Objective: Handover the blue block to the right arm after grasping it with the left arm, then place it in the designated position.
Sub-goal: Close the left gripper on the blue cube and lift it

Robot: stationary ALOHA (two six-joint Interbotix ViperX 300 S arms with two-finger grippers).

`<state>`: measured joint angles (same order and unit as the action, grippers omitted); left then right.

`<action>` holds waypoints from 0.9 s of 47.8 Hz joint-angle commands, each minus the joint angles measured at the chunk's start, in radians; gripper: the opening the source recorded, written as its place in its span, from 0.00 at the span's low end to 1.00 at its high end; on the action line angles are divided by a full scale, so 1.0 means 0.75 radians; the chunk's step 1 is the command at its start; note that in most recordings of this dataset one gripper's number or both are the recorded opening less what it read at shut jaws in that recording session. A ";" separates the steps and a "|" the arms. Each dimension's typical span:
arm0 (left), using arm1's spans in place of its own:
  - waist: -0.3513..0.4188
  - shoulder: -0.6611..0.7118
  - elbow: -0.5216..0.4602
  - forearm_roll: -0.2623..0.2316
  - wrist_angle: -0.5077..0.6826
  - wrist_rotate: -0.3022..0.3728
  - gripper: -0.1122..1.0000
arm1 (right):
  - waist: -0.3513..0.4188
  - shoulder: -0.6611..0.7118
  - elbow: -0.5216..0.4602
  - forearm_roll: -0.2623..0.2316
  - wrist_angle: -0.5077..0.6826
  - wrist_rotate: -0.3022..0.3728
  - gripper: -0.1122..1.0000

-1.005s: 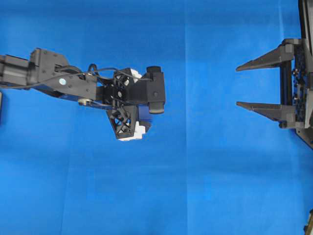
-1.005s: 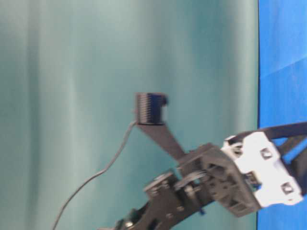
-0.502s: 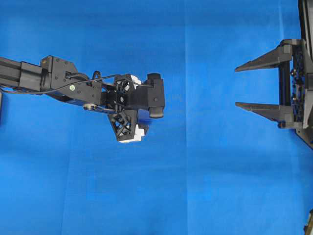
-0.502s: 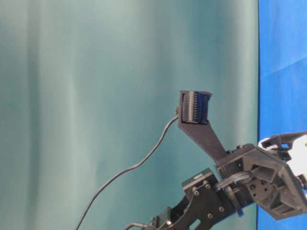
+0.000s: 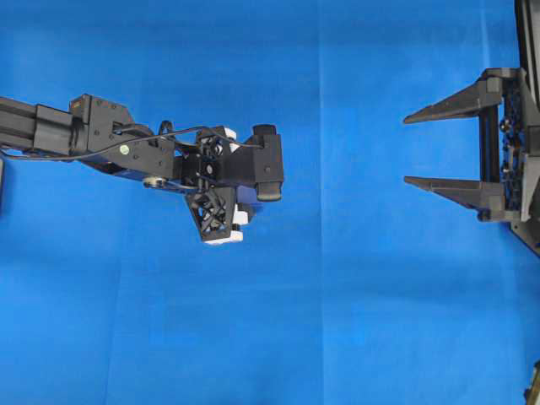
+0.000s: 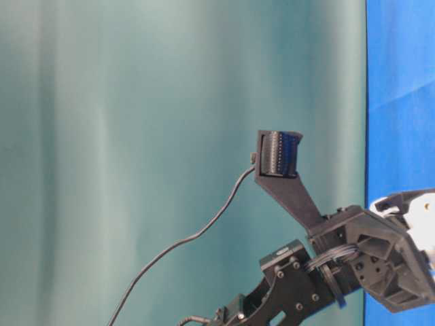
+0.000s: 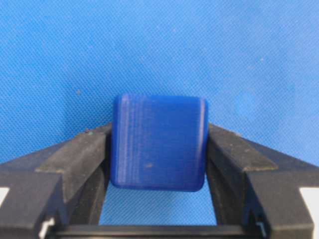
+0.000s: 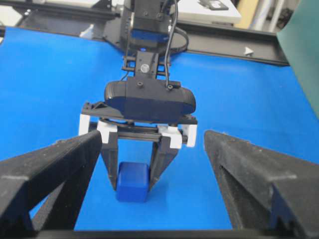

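The block (image 7: 158, 143) at frame centre looks light, rigid, smooth (maybe slick); left gripper (image 7: 157, 159) clasps its flat sides, right gripper (image 5: 439, 145) spread, empty

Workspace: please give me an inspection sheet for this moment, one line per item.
Surface: blue cloth, with fold lines.
Job's things: blue block stands on the cloth between the left fingers.
Clutter: nothing seen.
Grippers: left gripper points down, its fingers touching both sides of the block; right gripper is open, empty and apart from the block.
Cables: black cable runs along the left arm to its wrist camera.
Surroundings: teal backdrop; black frame rails behind the cloth.
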<state>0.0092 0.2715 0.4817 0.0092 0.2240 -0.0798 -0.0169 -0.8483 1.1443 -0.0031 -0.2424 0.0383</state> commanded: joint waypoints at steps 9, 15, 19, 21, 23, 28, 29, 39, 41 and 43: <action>-0.002 -0.029 -0.018 0.000 0.000 0.002 0.54 | -0.002 0.004 -0.027 -0.002 -0.014 0.002 0.97; -0.004 -0.031 -0.022 0.000 0.008 0.002 0.54 | -0.002 0.004 -0.027 0.000 -0.014 0.002 0.97; -0.006 -0.035 -0.025 0.000 0.020 0.002 0.54 | -0.002 0.004 -0.027 0.000 -0.014 0.000 0.97; -0.006 -0.037 -0.025 0.000 0.027 0.002 0.54 | -0.002 0.004 -0.027 0.000 -0.016 0.000 0.97; -0.006 -0.041 -0.025 0.000 0.029 0.002 0.54 | -0.002 0.004 -0.027 0.000 -0.014 0.000 0.96; -0.006 -0.061 -0.027 0.000 0.055 0.006 0.54 | -0.002 0.004 -0.029 0.000 -0.014 0.002 0.96; -0.006 -0.067 -0.029 0.002 0.063 0.006 0.54 | -0.002 0.004 -0.029 0.000 -0.014 0.002 0.97; -0.018 -0.170 -0.067 0.002 0.192 0.006 0.54 | 0.000 0.004 -0.029 -0.002 -0.014 0.000 0.97; -0.022 -0.205 -0.078 0.000 0.225 0.008 0.54 | -0.002 0.004 -0.029 -0.002 -0.016 0.000 0.97; -0.027 -0.235 -0.088 0.002 0.252 0.008 0.54 | -0.002 0.004 -0.029 -0.002 -0.016 0.002 0.97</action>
<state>-0.0015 0.1718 0.4510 0.0092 0.3804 -0.0736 -0.0169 -0.8483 1.1443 -0.0031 -0.2439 0.0383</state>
